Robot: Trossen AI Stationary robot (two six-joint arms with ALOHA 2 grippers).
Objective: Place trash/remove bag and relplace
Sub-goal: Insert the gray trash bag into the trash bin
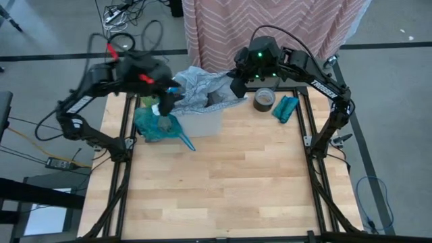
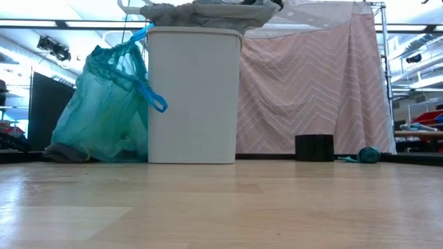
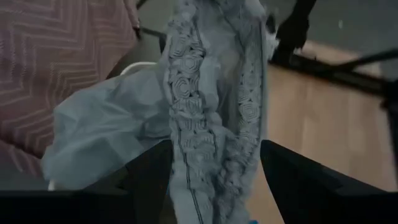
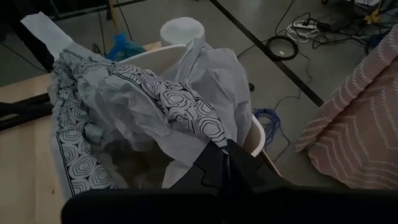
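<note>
The white bin (image 1: 202,120) (image 2: 194,97) stands near the table's far edge. A pale grey patterned plastic bag (image 1: 196,86) (image 4: 155,106) is draped over its mouth. The teal bag (image 1: 158,125) (image 2: 104,111) sits full on the table at the bin's left, leaning against it. The trash is hidden. My left gripper (image 1: 169,94) (image 3: 214,180) is above the bin's left rim, part open around the grey bag (image 3: 211,112). My right gripper (image 1: 236,84) (image 4: 227,163) is at the bin's far right, shut on the grey bag. My left gripper has a bunched strip of the grey bag (image 3: 214,168) between its two fingers. The strip fills the gap from finger (image 3: 149,177) to finger and runs on away from them toward the bin. One layer or several, I cannot tell. My right gripper pinches a patterned fold of the grey bag (image 4: 211,140) at its free fingertips, by the bin's rim (image 4: 258,140). The rest of the bag lies crumpled over the bin's mouth.
A dark tape roll (image 1: 264,99) (image 2: 314,147) and a small teal bundle (image 1: 285,108) (image 2: 369,154) lie to the right of the bin, near the far edge. A pink zigzag curtain (image 1: 270,20) hangs behind the table. The near half of the wooden table (image 1: 216,189) is bare.
</note>
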